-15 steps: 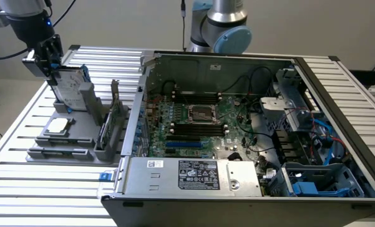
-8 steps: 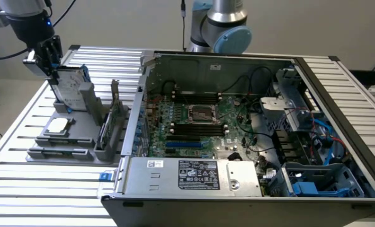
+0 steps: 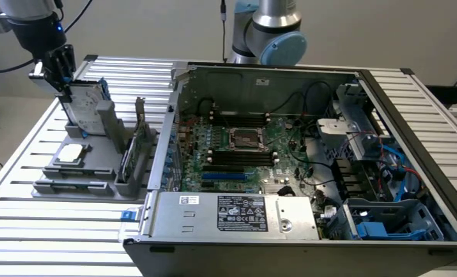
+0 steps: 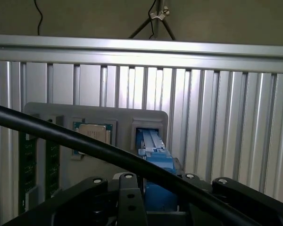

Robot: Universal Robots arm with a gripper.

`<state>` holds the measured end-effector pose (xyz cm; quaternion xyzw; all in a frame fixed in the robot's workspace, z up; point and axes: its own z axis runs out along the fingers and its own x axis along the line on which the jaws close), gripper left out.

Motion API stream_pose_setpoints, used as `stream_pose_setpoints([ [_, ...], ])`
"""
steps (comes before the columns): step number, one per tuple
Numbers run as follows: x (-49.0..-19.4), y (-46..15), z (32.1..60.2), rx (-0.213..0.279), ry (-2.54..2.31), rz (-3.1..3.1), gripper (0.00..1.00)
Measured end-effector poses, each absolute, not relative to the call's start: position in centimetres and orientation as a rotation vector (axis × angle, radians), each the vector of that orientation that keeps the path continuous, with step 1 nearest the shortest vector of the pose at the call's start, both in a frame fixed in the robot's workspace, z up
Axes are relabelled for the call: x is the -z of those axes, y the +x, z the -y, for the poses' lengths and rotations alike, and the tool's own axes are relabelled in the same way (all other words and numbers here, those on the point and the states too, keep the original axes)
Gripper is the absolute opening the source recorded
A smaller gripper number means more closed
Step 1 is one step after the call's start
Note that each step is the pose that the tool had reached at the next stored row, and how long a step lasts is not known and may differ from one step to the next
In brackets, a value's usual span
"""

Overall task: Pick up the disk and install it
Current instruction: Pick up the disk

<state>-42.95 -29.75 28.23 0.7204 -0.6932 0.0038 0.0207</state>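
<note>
The disk (image 3: 87,107), silver-grey with a white label, stands upright on edge in a slot of the grey holder (image 3: 78,173) at the exterior view's left. My gripper (image 3: 59,81) is right at the disk's upper edge, coming down from above. In the wrist view I look down on the disk's blue carrier frame (image 4: 153,148), which rises from its slot in the holder (image 4: 122,117) toward the black gripper housing (image 4: 132,202).
An open computer case (image 3: 175,115) fills the middle and right, with a grey power supply box (image 3: 236,213) in front and a blue drive bay (image 3: 390,222) at its lower right. A small square chip (image 3: 71,153) and memory sticks (image 4: 27,160) sit in the holder. A black cable (image 4: 61,136) crosses the wrist view.
</note>
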Motion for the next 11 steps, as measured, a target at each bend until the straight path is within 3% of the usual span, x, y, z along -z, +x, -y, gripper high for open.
stream_pose_setpoints([
  [11, -28.23, -43.03, 29.89, -0.012, 2.234, 2.150, 0.33],
])
